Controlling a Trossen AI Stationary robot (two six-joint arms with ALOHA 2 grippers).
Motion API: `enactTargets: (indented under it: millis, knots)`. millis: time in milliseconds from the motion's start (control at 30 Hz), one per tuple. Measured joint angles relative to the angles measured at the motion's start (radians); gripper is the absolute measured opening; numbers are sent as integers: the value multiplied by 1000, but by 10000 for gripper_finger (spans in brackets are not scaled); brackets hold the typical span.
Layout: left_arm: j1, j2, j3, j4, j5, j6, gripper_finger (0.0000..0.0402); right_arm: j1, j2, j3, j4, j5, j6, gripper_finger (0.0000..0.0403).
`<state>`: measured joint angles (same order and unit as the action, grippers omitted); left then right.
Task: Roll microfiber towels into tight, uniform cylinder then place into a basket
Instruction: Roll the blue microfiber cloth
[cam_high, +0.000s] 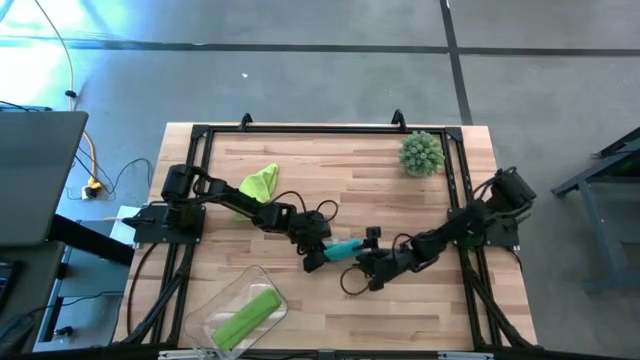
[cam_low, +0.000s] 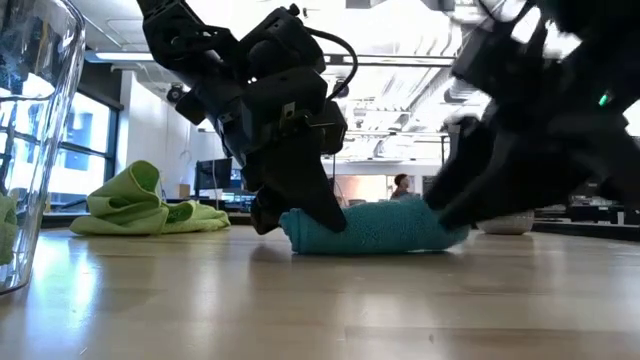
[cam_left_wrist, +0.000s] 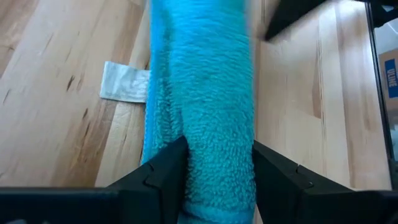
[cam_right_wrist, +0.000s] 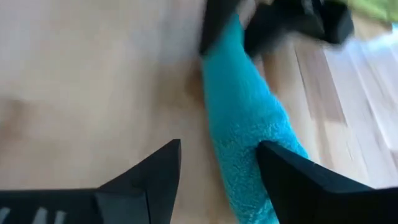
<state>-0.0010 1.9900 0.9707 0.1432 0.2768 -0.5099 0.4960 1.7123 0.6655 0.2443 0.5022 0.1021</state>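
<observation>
A teal microfiber towel (cam_high: 345, 248), rolled into a cylinder, lies on its side on the wooden table (cam_high: 420, 320) near the middle. My left gripper (cam_high: 315, 257) is part open around its left end. My right gripper (cam_right_wrist: 217, 180) stands open at the roll's right end (cam_low: 445, 225), one finger beside it and the other over it. A lime towel (cam_high: 260, 183) lies crumpled at the far left. Another lime towel (cam_high: 245, 318), rolled, lies in the clear basket (cam_high: 262, 275) at the near left. My left gripper has the roll's left end (cam_left_wrist: 217, 155) between its two fingers (cam_left_wrist: 165, 171), one on each long side. The fingers slant down from the table's left and lie along the roll. The roll rests level on the table, its white tag (cam_left_wrist: 124, 81) flat on the wood. My right gripper has one finger (cam_right_wrist: 298, 180) over the roll's right end (cam_right_wrist: 249, 155); whether it touches the cloth, I cannot tell.
A spiky grey-green ball (cam_high: 421, 153) sits at the far right corner. A black frame (cam_high: 300, 130) runs around the table's edges. Bare wood lies near the front right and between the crumpled towel and the ball.
</observation>
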Motion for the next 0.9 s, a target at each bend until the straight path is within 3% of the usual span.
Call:
enactTargets:
  millis: [500,733,900]
  knots:
    - [0,0,0,1,-10,5,153,12,-3,1,16,29,-49,206]
    - [0,0,0,1,-12,6,153,60,-82,1,-95,46,52,206]
    - [1,0,0,3,-15,8,153,35,-64,2,-39,84,-42,206]
